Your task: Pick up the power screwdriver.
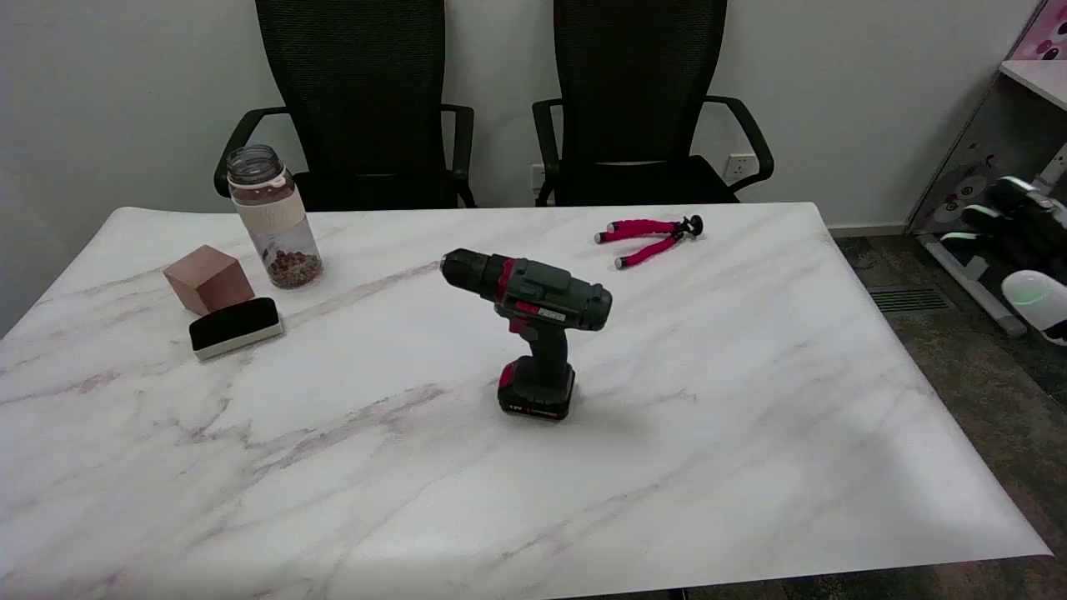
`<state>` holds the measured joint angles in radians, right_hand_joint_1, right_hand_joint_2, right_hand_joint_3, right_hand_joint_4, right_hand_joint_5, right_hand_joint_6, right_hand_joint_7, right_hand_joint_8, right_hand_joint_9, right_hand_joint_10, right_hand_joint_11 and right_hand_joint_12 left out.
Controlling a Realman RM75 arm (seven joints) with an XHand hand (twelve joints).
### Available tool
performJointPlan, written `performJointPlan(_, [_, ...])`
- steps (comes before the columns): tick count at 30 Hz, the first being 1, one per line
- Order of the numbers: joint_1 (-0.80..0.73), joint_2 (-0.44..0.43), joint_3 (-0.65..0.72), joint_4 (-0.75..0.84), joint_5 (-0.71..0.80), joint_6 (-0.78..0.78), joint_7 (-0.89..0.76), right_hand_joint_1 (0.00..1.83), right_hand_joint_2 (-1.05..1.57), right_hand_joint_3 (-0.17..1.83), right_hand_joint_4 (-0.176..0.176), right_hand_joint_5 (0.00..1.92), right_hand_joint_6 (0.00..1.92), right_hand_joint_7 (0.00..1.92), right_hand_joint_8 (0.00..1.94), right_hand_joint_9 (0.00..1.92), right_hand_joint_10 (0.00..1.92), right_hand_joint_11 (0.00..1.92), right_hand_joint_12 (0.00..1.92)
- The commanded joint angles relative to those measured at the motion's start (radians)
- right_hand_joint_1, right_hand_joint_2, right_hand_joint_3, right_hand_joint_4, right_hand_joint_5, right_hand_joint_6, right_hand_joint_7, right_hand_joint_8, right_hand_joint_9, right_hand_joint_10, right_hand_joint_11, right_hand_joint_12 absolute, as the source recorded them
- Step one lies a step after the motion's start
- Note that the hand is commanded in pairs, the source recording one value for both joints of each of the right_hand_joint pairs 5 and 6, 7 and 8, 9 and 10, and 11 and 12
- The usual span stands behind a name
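Observation:
The power screwdriver stands upright on its battery base near the middle of the marble table. Its body is dark grey-green with red trim, and the chuck points left and away. My right hand shows blurred at the picture's far right edge, beyond the table's right side and well apart from the screwdriver. Its black-and-white fingers point left, spread apart, and hold nothing.
A jar with a few nuts, a wooden cube and a black eraser sit at the back left. A small pink-legged tripod lies at the back right. Two black chairs stand behind the table.

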<state>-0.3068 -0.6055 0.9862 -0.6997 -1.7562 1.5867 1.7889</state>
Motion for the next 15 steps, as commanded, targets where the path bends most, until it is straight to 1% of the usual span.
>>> performJointPlan(1, [0.129, 0.046, 0.013, 0.014, -0.25, -0.191, -0.049, 0.92, 0.06, 0.76, -0.155, 0.29, 0.29, 0.29, 0.29, 0.46, 0.46, 0.68, 0.68])
performJointPlan(4, [0.138, 0.051, 0.061, 0.025, -0.27, -0.254, -0.087, 0.93, -0.05, 0.81, -0.135, 0.29, 0.29, 0.29, 0.29, 0.46, 0.46, 0.68, 0.68])
performJointPlan(7, [0.143, 0.052, 0.087, -0.007, -0.301, -0.334, -0.136, 0.93, -0.09, 0.82, -0.126, 0.29, 0.29, 0.29, 0.29, 0.45, 0.45, 0.66, 0.66])
performJointPlan(9, [0.144, 0.052, 0.088, -0.035, -0.312, -0.382, -0.153, 0.93, -0.16, 0.86, -0.106, 0.28, 0.28, 0.28, 0.28, 0.43, 0.43, 0.64, 0.64])
performJointPlan(10, [0.144, 0.051, 0.085, -0.047, -0.313, -0.393, -0.154, 0.93, -0.23, 0.86, -0.08, 0.27, 0.27, 0.27, 0.27, 0.42, 0.42, 0.61, 0.61])
performJointPlan(12, [0.144, 0.048, 0.076, -0.073, -0.313, -0.408, -0.164, 0.93, -0.29, 0.84, -0.048, 0.28, 0.28, 0.28, 0.28, 0.4, 0.4, 0.58, 0.58])
performJointPlan(15, [0.144, 0.045, 0.063, -0.124, -0.313, -0.432, -0.184, 0.92, -0.34, 0.8, -0.012, 0.28, 0.28, 0.28, 0.28, 0.38, 0.38, 0.55, 0.55])
